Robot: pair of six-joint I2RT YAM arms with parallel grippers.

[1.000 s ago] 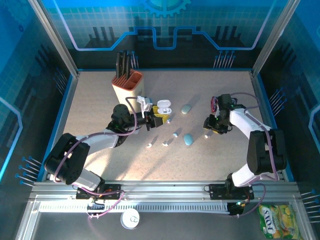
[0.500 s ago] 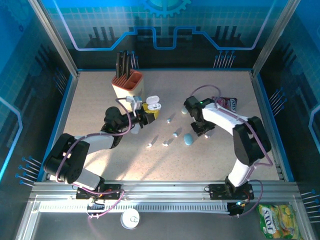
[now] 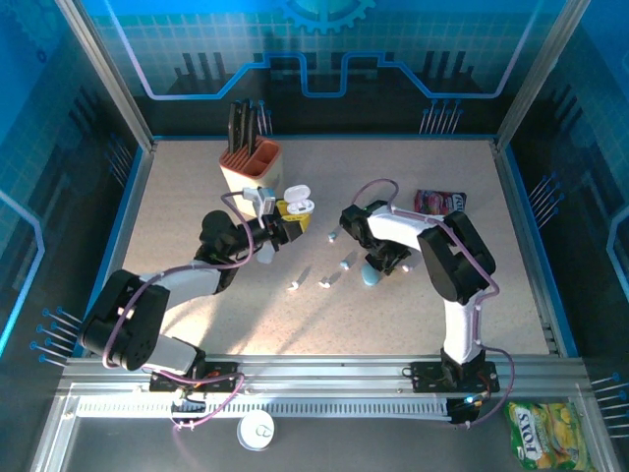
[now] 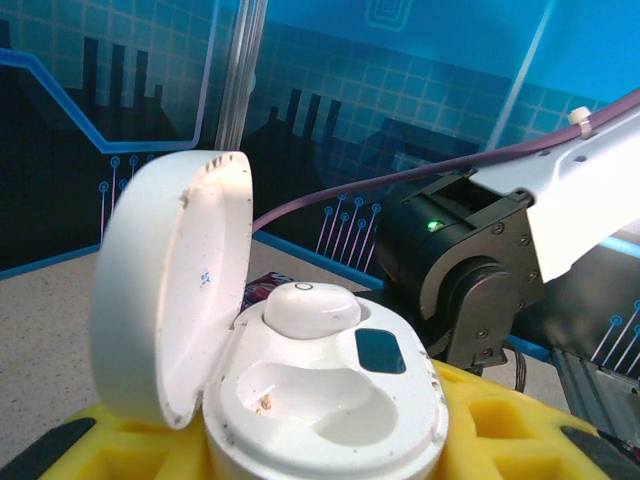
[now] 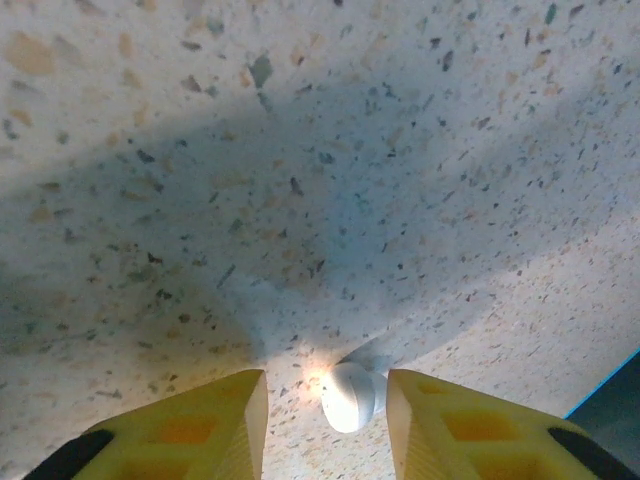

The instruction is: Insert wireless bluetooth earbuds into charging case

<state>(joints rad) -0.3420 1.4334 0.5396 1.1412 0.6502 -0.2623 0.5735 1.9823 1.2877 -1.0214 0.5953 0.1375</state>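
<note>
Nearest me, five loose wireless bluetooth earbuds lie on the desk. A blue pebble case sits just beside them, half under my right arm.

The right arm has swung round over the middle of the desk within the last second. The right hand is now low over one earbud, with its yellow fingers on either side. They are narrowing but not clenched. The pads look just off it, though glare makes that hard to call. So the pick is under way, with nothing gripped yet.

The left hand is clenched on the open charging case and has pulled back a little to the left. The lid is up, with one seated bud in the far socket. The near socket is empty bar a few specks, so I reckon this earbud goes there.

The swing uncovered a snack packet further back. The tan tool holder is furthest, with dark handles in it.
</note>
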